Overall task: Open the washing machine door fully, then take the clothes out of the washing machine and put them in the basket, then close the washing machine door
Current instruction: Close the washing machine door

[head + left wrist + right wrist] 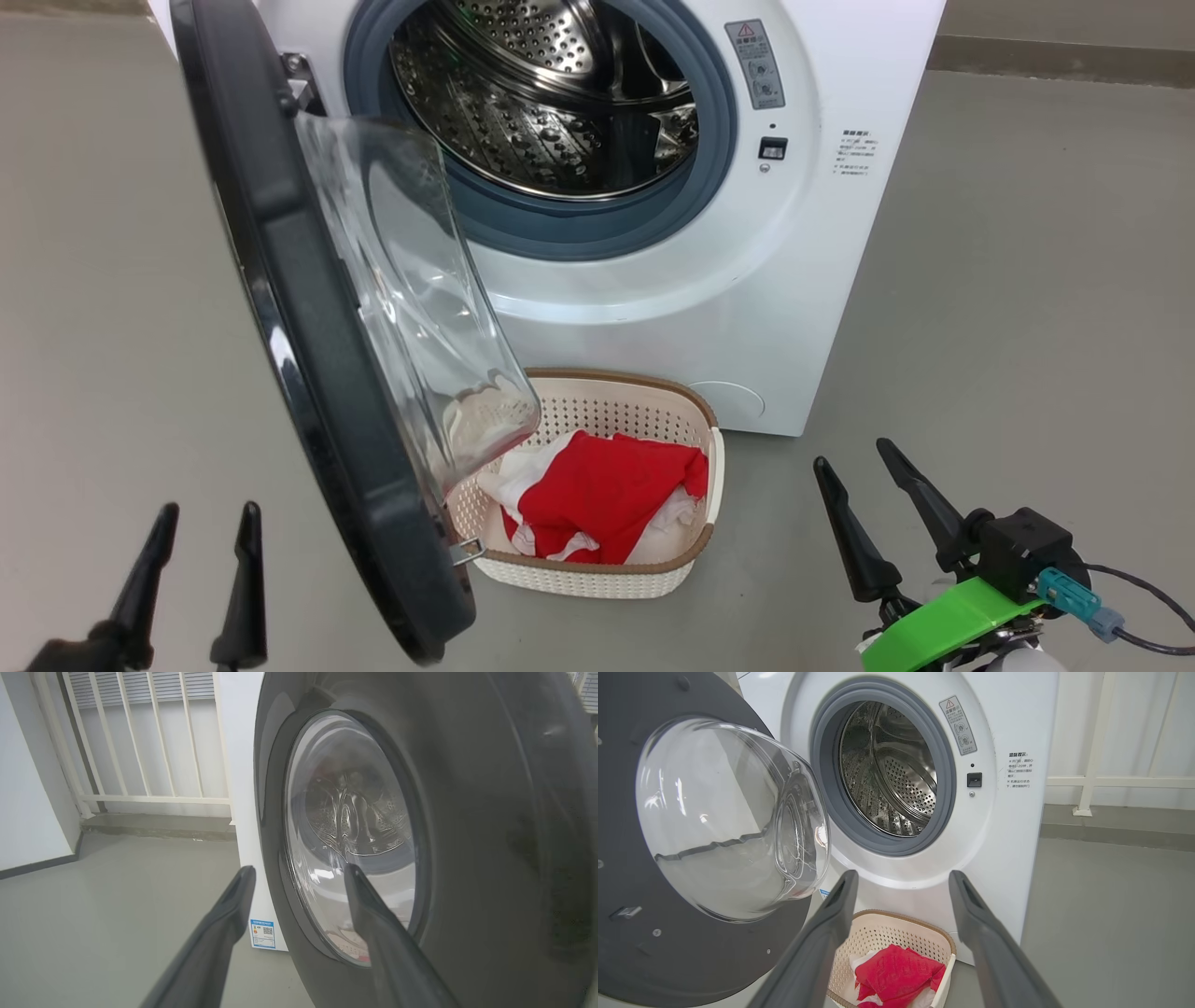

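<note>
The washing machine door [308,373] stands swung out on its left hinge. Its glass bowl overhangs the left end of the basket [607,581], which sits on the floor against the washing machine [747,308] and holds the red-and-white clothes [602,490]. The drum [551,103] appears empty, though the door screens part of it. Unloading looks complete, so closing the door is the step in hand; it calls for a push on the door's outer face until it shuts. The left gripper [209,511] sits low outside the door, jaws spread wide and empty, aimed at that outer face. The right gripper [851,455], low to the basket's right, has its jaws equally wide and holds nothing.
</note>
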Robot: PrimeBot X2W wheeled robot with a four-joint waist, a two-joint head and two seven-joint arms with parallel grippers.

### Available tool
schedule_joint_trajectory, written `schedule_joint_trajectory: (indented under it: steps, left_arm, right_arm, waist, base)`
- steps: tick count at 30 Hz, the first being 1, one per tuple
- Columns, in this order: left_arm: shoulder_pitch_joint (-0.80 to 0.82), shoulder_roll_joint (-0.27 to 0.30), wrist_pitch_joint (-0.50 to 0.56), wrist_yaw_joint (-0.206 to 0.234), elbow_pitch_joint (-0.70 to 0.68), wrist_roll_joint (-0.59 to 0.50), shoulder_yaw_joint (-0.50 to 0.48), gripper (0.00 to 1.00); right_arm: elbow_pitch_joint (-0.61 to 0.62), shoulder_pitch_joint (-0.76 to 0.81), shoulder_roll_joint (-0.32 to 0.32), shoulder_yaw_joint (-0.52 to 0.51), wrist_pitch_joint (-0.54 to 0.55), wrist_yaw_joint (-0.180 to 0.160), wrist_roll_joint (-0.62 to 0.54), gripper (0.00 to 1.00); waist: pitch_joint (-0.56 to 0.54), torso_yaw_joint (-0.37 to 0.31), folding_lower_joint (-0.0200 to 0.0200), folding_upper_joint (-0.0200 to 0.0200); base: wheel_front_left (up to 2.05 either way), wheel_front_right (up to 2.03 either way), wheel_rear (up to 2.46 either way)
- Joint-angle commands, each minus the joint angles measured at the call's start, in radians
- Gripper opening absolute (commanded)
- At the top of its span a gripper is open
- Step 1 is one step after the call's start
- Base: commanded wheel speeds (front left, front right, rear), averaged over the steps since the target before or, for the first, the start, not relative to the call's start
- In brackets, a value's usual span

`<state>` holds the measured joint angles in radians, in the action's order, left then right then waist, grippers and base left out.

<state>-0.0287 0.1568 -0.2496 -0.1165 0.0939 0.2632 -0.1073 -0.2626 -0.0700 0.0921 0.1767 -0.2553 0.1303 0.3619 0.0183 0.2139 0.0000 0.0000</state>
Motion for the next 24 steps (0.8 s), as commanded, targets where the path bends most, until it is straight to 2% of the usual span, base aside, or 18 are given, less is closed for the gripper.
schedule_joint_trajectory:
  steps: [1,9,24]
  left_arm:
    - [0.004,0.009,-0.012,-0.008,-0.032,-0.025,-0.042,1.0]
    - [-0.037,-0.054,-0.012,-0.012,-0.033,-0.11,-0.061,1.0]
    - [-0.063,-0.081,-0.012,-0.014,-0.037,-0.156,-0.07,1.0]
  right_arm:
    - [0.026,-0.031,0.004,0.022,-0.006,0.0,-0.006,1.0]
    - [0.025,-0.038,0.008,0.026,-0.006,0.0,-0.01,1.0]
    - [0.016,-0.03,0.007,0.03,-0.006,0.0,-0.005,1.0]
  waist:
    - [0.0,-0.001,0.0,0.0]
    - [0.006,0.001,0.0,0.0]
    - [-0.011,-0.003,0.0,0.0]
  base:
    - [0.0,0.0,0.0]
    - [0.0,0.0,0.0]
    - [0.0,0.0,0.0]
